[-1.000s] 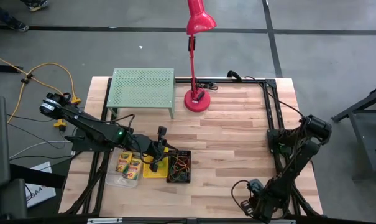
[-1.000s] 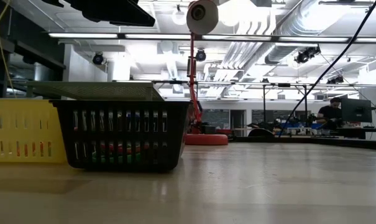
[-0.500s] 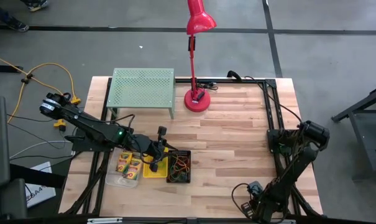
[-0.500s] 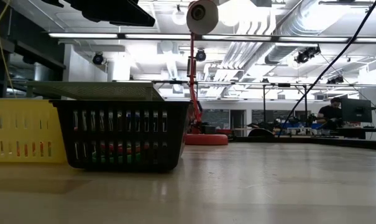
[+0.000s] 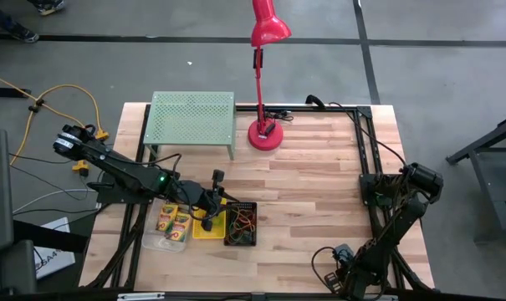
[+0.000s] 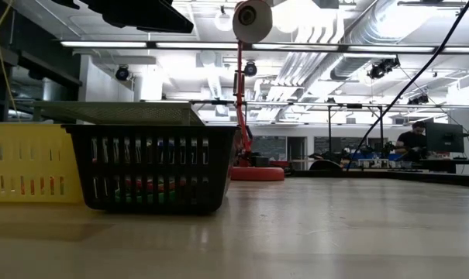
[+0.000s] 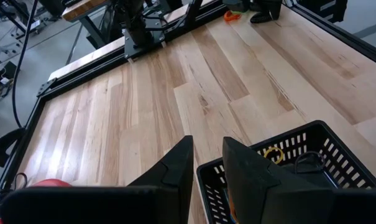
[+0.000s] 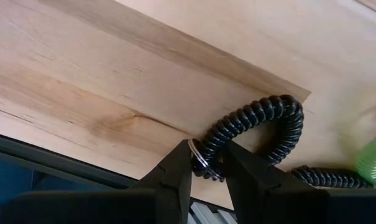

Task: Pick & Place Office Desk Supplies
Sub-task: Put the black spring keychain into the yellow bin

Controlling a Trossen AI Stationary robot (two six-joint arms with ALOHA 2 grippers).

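Observation:
My right gripper (image 8: 207,163) points down at the table's near right edge (image 5: 343,266), closing on a black coiled loop (image 8: 262,121) that lies on the wood. A green coil (image 8: 375,160) and another black coil (image 8: 327,177) lie beside it. My left gripper (image 7: 207,152) hovers with a narrow empty gap over the black mesh bin (image 7: 299,168), which holds small coloured loops (image 7: 273,154). The yellow bin (image 5: 207,227) and a clear bin with crayon boxes (image 5: 173,221) stand to the left of the mesh bin (image 5: 241,224). My right gripper has the thin metal ring (image 8: 199,157) at one end of the black coiled loop between its two fingers. The fingers come from above, pointing steeply down. The coil curves away from them and rests on the table.
A light-green perforated rack (image 5: 192,121) and a red desk lamp (image 5: 265,134) stand at the far side. A black metal frame (image 5: 365,150) runs along the right edge. Bare wood (image 5: 311,201) lies between the bins and the right arm.
My right arm has sunk a little toward the table at the near right, then held still. The left arm and the bins have kept their places.

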